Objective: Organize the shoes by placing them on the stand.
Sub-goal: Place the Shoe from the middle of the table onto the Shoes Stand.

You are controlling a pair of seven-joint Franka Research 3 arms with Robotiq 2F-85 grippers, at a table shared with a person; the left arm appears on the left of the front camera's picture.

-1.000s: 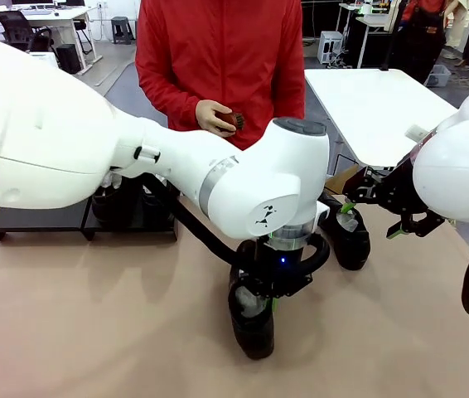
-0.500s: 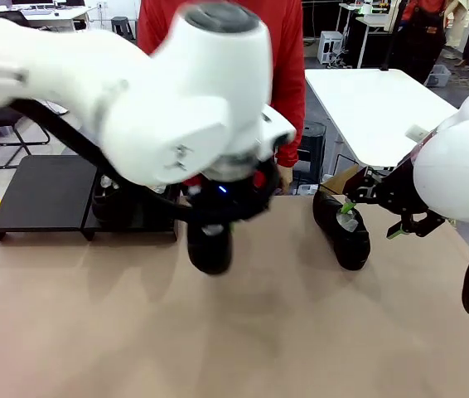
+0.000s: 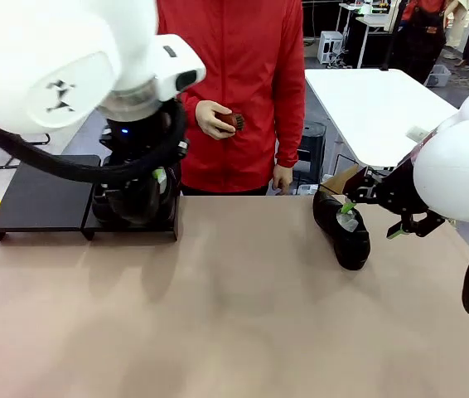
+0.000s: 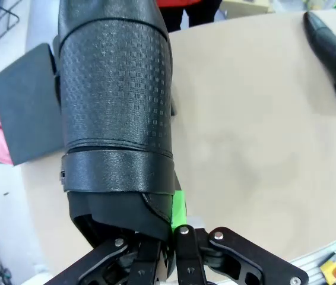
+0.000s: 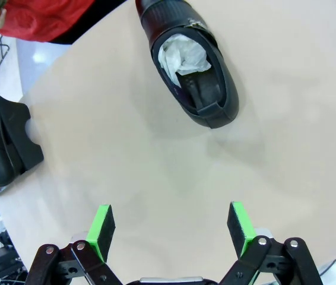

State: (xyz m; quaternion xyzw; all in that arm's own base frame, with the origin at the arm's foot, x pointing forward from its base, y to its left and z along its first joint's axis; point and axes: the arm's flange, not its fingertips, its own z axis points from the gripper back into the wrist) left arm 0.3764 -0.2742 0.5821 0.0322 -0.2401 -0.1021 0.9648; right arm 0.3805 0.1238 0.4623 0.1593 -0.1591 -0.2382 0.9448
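Left wrist view shows the left gripper (image 4: 172, 228) clamped on a black shoe (image 4: 117, 101) hanging above one end of the stand (image 4: 28, 107), while the right gripper (image 5: 171, 224) gapes empty over the table (image 5: 156, 172); released off-centre, the shoe could tip off the stand's edge.

The held shoe (image 4: 117, 89) is grid-embossed black leather, faintly shiny; the other shoe (image 5: 197, 89) glossy, crumpled paper (image 5: 183, 53) inside; stand (image 3: 40, 195) matt black, perhaps plastic.
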